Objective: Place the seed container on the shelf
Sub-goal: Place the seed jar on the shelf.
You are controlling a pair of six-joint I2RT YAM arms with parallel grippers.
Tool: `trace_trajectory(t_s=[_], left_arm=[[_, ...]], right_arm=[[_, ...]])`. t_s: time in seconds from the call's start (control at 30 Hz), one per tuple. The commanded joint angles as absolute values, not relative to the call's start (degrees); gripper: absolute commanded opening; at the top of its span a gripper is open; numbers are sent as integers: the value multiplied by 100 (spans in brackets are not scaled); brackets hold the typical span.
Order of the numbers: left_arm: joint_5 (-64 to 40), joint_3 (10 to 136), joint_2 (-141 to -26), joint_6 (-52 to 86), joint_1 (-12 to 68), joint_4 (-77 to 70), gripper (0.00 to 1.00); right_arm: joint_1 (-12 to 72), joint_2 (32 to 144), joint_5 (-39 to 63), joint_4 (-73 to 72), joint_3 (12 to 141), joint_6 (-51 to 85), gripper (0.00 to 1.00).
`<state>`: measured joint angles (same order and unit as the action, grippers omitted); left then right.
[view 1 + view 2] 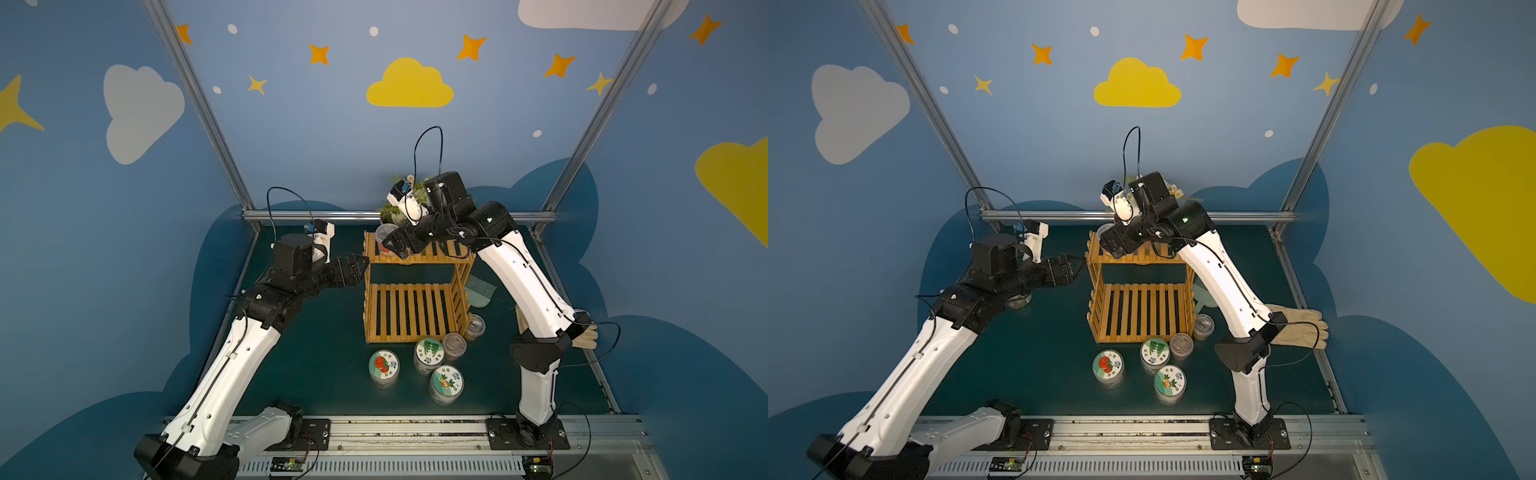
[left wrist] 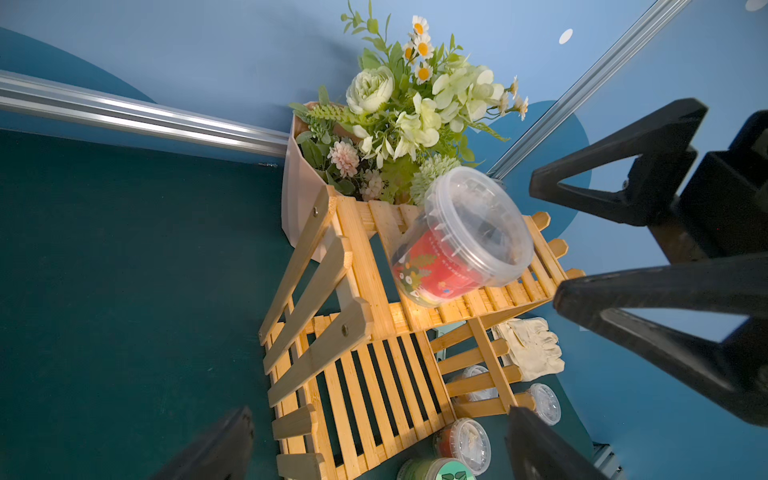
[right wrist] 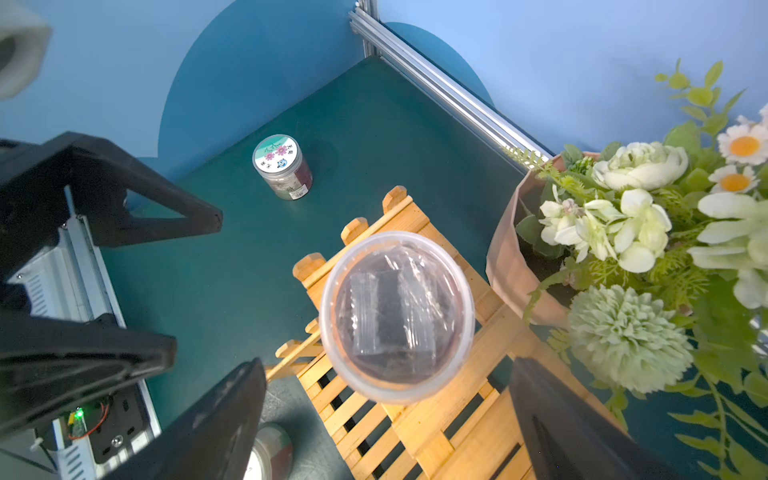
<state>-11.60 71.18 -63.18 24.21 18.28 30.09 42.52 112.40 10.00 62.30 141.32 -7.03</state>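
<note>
- Far left: a small jar [image 3: 282,166] with a flower-printed lid stands alone on the green table [image 1: 324,332], partly under the left arm in a top view.
- Left gripper [image 1: 360,270]: jaws spread, nothing between them, tips close to the left ladder side of the shelf [image 1: 415,261] at upper-tier height. I cannot tell whether they touch it.
- Seed container [image 2: 461,237]: clear lidded tub with a red label, standing on the upper tier at its left end. The lower tier is bare.
- Right gripper [image 1: 395,247]: just short of that tub, fingers [image 3: 582,424] wide apart, gaps visible, gripping nothing.
- Behind the shelf: a pink pot of artificial flowers [image 2: 299,195].
- In front of the shelf: three jars with picture lids [image 1: 384,365], and two clear-lidded tubs [image 1: 454,344] towards its right corner.
- Right of the shelf: a pale green brush [image 1: 480,291], then a cream glove [image 1: 1296,324] partly under the right arm.
</note>
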Motion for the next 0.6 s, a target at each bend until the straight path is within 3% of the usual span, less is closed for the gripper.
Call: trace_trajectory(t_s=[0.0, 0.57], left_arm=[[-1564, 7086, -6208, 2312, 1784, 2947, 100], [-1626, 7110, -6179, 2382, 1760, 2901, 100]], right_arm=[[4184, 11191, 1578, 6016, 14029, -1167, 98], [4175, 11683, 1442, 5836, 14366, -1081, 96]])
